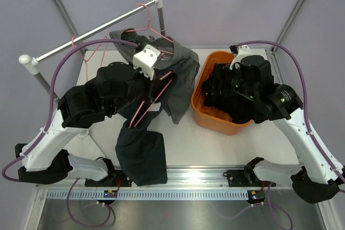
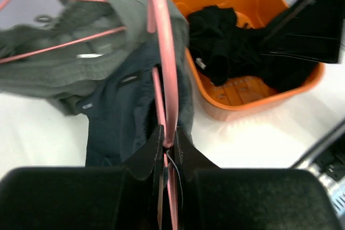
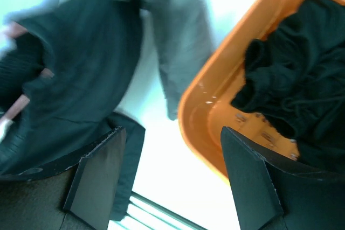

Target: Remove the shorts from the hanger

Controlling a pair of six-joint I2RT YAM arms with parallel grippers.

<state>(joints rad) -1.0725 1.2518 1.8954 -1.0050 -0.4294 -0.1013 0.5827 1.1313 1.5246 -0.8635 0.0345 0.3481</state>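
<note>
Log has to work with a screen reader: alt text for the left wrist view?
The left claw is shut on a pink hanger with dark navy shorts hanging from it and grey shorts bunched behind. At right, an orange basket holds black shorts.

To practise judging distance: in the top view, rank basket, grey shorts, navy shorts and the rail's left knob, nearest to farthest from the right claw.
1. Basket: directly beneath the right claw.
2. Grey shorts: just left of the basket.
3. Navy shorts: near-left, by the front edge.
4. Left knob: far left.
</note>
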